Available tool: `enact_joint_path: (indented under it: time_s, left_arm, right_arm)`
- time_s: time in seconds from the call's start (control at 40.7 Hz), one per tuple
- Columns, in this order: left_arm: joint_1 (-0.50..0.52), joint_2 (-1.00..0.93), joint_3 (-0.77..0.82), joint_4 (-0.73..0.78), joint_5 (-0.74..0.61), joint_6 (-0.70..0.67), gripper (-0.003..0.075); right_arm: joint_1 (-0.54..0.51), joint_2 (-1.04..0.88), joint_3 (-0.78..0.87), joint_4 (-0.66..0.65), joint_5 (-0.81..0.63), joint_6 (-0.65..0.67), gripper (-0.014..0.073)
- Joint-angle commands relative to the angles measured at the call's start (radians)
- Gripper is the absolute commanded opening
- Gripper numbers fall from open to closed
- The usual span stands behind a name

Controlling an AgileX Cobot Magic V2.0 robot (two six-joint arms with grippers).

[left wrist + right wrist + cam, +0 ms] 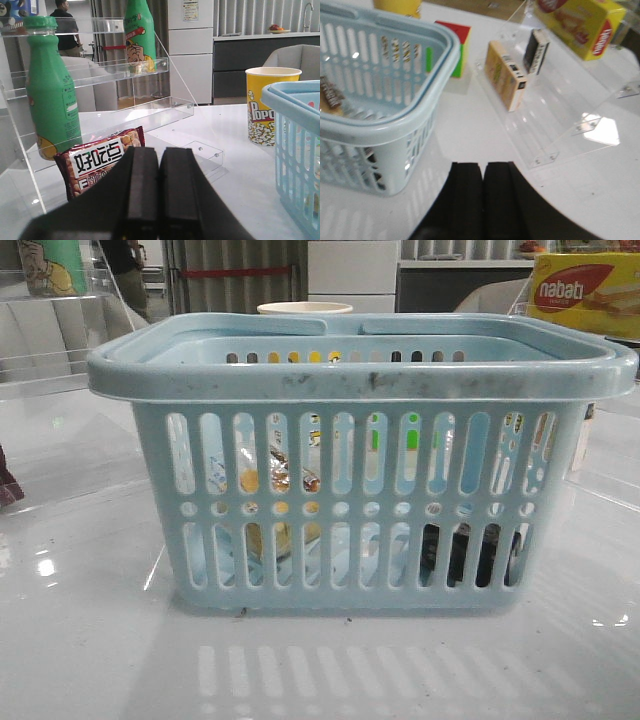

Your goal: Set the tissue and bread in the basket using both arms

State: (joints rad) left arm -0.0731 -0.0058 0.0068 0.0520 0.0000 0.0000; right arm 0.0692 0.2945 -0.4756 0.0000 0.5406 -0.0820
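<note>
The basket [360,370] appears to hold both items already: the bread [275,480] in its crinkly bag shows through the slots at about 9 o'clock of the interior, and a dark shape, probably the tissue [465,552], sits low at 4 o'clock. The left gripper [159,190] and right gripper [483,200] are clenched empty, clear of the rim. The main risk is an arm swinging back and clipping the light basket, shoving it across the table [80,640].

Scuffed plastic basket [360,380]; glossy white table [90,640].
</note>
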Motion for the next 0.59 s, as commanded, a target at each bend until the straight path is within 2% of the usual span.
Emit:
enact_joint_path:
  time_s: [0.0,0.123,0.319,0.442,0.565]
  left_arm:
    - [-0.003,-0.017,0.000,-0.001,-0.079,-0.006,0.0091]
    - [-0.003,-0.017,0.000,-0.001,-0.079,-0.006,0.0091]
    - [-0.003,-0.017,0.000,-0.001,-0.079,-0.006,0.0091]
    - [-0.003,-0.017,0.000,-0.001,-0.079,-0.006,0.0091]
    - [-0.003,-0.017,0.000,-0.001,-0.079,-0.006,0.0091]
  right_arm:
    - [-0.075,-0.089,0.095,-0.013,-0.207,-0.008,0.0057]
    - [-0.114,-0.194,0.242,-0.013,-0.267,-0.008,0.0057]
    - [-0.116,-0.293,0.430,-0.011,-0.385,-0.008,0.0057]
    - [-0.113,-0.324,0.508,0.000,-0.503,-0.007,0.0057]
    - [-0.112,-0.325,0.505,0.000,-0.517,-0.007,0.0057]
